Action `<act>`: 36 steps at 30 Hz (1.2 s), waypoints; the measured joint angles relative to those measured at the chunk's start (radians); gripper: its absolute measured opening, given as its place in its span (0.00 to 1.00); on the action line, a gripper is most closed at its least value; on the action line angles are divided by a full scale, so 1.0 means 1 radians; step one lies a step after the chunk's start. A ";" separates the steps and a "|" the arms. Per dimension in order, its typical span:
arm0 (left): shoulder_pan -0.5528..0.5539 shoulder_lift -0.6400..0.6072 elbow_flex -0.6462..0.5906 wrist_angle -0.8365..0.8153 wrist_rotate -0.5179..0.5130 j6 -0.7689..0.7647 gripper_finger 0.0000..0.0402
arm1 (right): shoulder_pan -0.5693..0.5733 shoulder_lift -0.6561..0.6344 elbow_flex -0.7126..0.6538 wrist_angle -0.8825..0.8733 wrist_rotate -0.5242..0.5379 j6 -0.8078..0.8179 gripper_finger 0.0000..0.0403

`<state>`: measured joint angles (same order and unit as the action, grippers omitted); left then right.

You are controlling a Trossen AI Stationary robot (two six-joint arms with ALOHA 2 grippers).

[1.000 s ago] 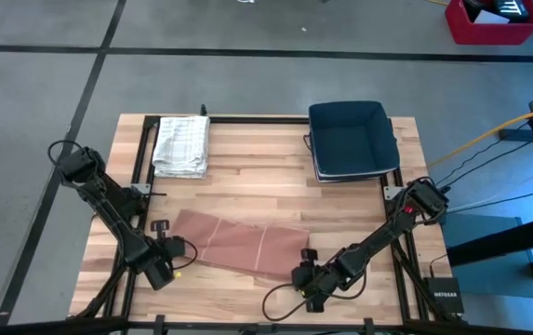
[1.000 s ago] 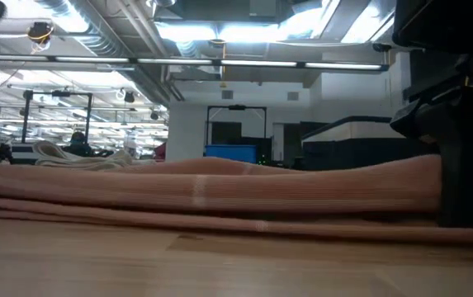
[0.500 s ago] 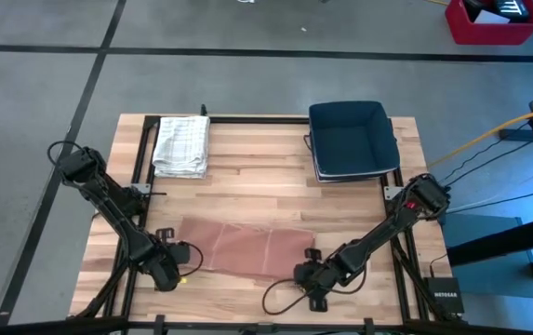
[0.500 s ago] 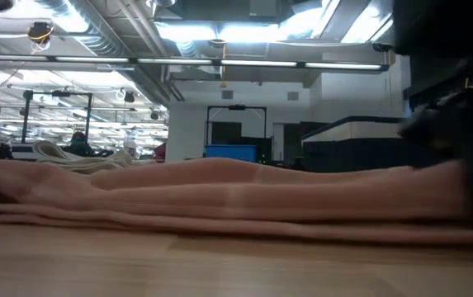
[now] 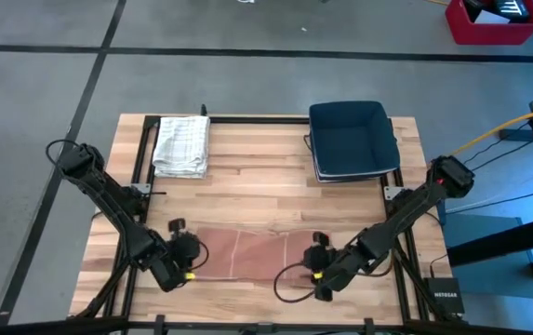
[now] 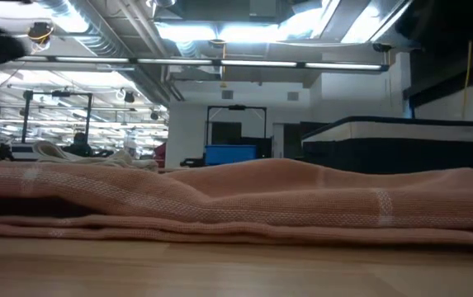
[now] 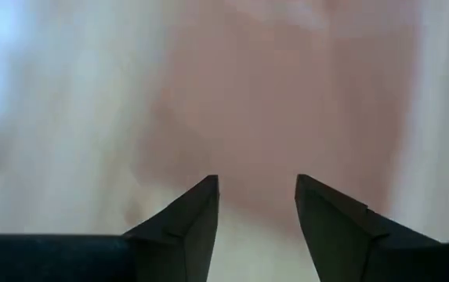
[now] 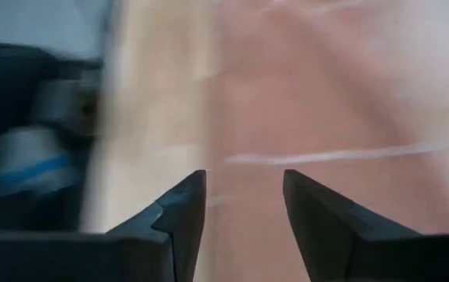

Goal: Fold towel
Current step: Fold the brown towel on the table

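The pink towel (image 5: 247, 255) lies in the lower centre of the high view as a narrow strip, narrower than a second ago, when it spread wider and crooked; one fold along its length looks complete. The left gripper (image 5: 190, 249) sits at its left end, fingers now parted with nothing between them (it has just let go). The right gripper (image 5: 317, 253) sits at the right end, likewise parted and empty. Farther up, a checked cloth (image 5: 181, 143) and blue bin (image 5: 352, 139) stand untouched.
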<state>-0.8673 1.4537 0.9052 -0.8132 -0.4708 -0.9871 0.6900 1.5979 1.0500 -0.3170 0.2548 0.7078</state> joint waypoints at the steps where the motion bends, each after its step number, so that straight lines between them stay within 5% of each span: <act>1: 0.008 -0.004 -0.013 0.028 -0.070 -0.003 0.40 | 0.005 0.005 -0.010 -0.002 0.077 -0.027 0.43; 5: 0.059 -0.005 -0.114 0.233 -0.173 0.013 0.37 | -0.019 0.047 -0.098 0.112 0.250 -0.084 0.43; 9: 0.113 -0.004 -0.243 0.422 -0.154 0.013 0.34 | -0.077 0.105 -0.205 0.233 0.146 -0.087 0.43; 13: 0.134 -0.004 -0.340 0.424 -0.122 -0.102 0.33 | -0.086 0.107 -0.265 0.186 0.035 -0.042 0.43; 21: 0.121 -0.012 -0.462 0.430 -0.138 -0.418 0.32 | -0.015 0.099 -0.305 0.170 0.078 0.028 0.43; 29: 0.142 -0.101 -0.365 0.374 -0.095 -0.168 0.32 | -0.041 0.096 -0.261 0.139 0.085 -0.023 0.43; 36: 0.165 -0.169 -0.294 0.529 -0.151 0.092 0.32 | -0.070 0.074 -0.175 0.184 0.121 -0.147 0.43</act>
<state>-0.7027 1.2848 0.6116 -0.2838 -0.6215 -0.8948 0.6197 1.6719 0.8749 -0.1334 0.3759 0.5613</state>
